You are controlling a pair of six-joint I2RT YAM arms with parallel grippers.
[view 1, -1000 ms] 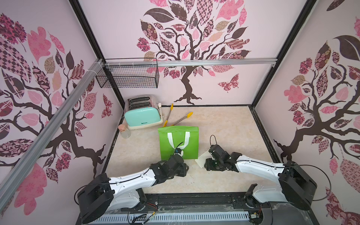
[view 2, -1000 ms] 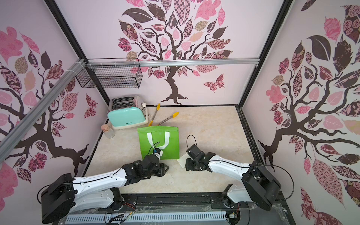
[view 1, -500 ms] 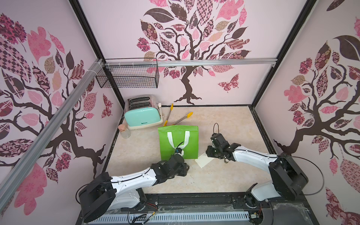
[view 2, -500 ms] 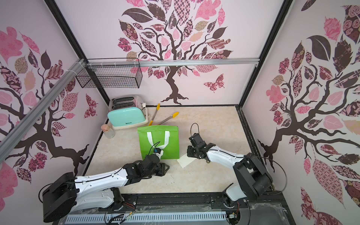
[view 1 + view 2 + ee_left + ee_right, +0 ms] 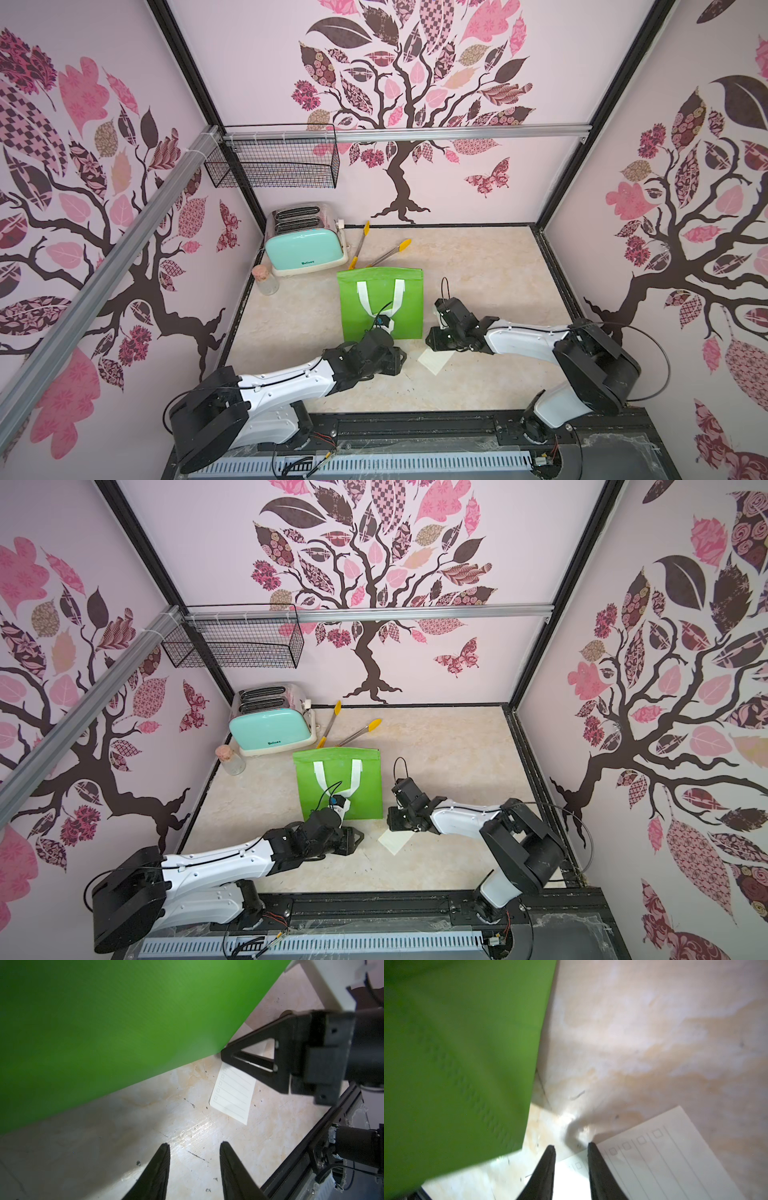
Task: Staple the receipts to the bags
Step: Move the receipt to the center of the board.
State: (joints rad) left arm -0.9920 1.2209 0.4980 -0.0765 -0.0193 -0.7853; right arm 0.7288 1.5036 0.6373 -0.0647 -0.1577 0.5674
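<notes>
Receipt (image 5: 664,1157) lies flat, one end under the right gripper (image 5: 571,1147), jaws narrowly parted and empty, its length running away from the green bag (image 5: 456,1053) just beside; left gripper (image 5: 194,1146), also parted, hangs farther off.

Right gripper (image 5: 571,1145): tips apart with a narrow gap, nothing pinched. Receipt (image 5: 664,1157) lies flat on the beige tabletop (image 5: 643,1032), and the tips sit over its checkbox edge. Green bag (image 5: 456,1053) is blurred, its corner just beside one fingertip, a strip of table between it and the receipt.
</notes>
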